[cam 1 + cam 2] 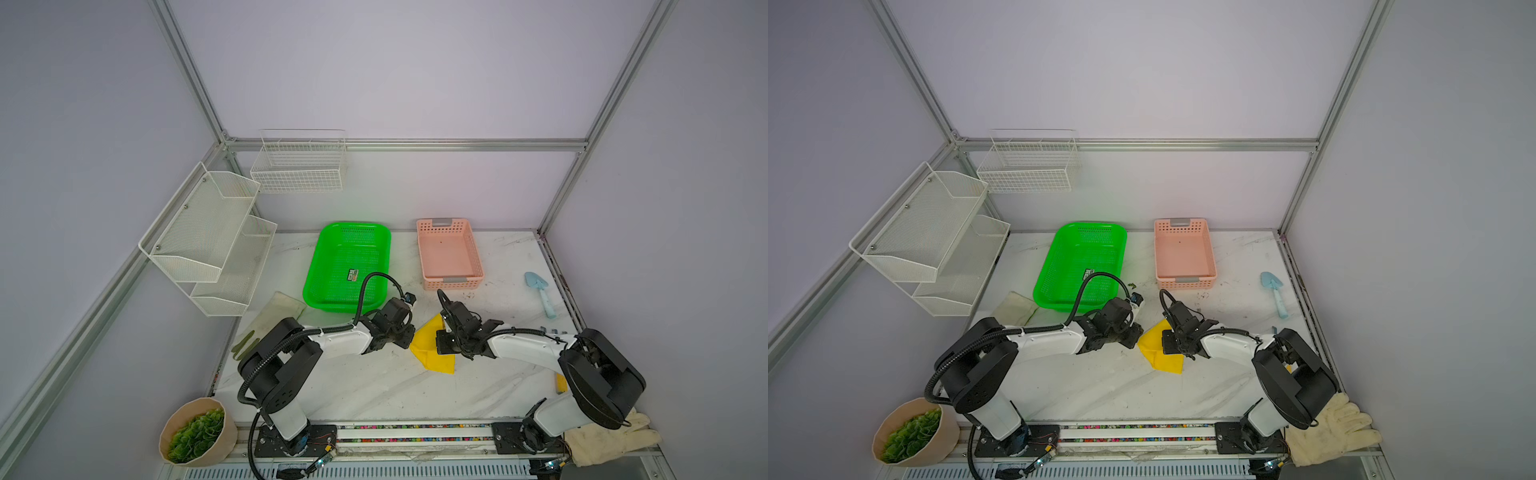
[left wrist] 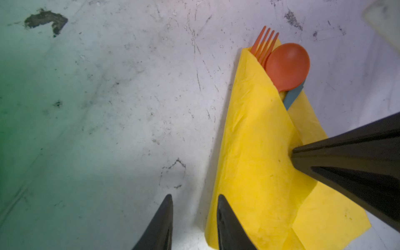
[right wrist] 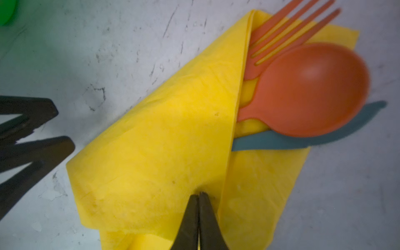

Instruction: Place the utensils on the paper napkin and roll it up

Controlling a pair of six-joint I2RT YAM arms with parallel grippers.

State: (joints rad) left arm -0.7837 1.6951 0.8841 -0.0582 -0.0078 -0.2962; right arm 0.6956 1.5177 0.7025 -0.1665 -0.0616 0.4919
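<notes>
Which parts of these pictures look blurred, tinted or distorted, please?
Right wrist view: the orange spoon is soft, with a pale sheen on its bowl. Left wrist view: a green tint covers part of the table, while the orange fork is sharp. Both top views: the green basket casts a green glow on the wall, and the frame posts splay outwards.

Closed right claw [image 3: 198, 193]; parted left claw [image 2: 193, 197].

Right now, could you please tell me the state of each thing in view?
paper napkin: folded over, not yet rolled
utensils: tucked under the fold, heads sticking out
left pincer: open, empty
right pincer: shut, tips on the napkin
green basket: only a sticker inside
pink basket: empty
</notes>
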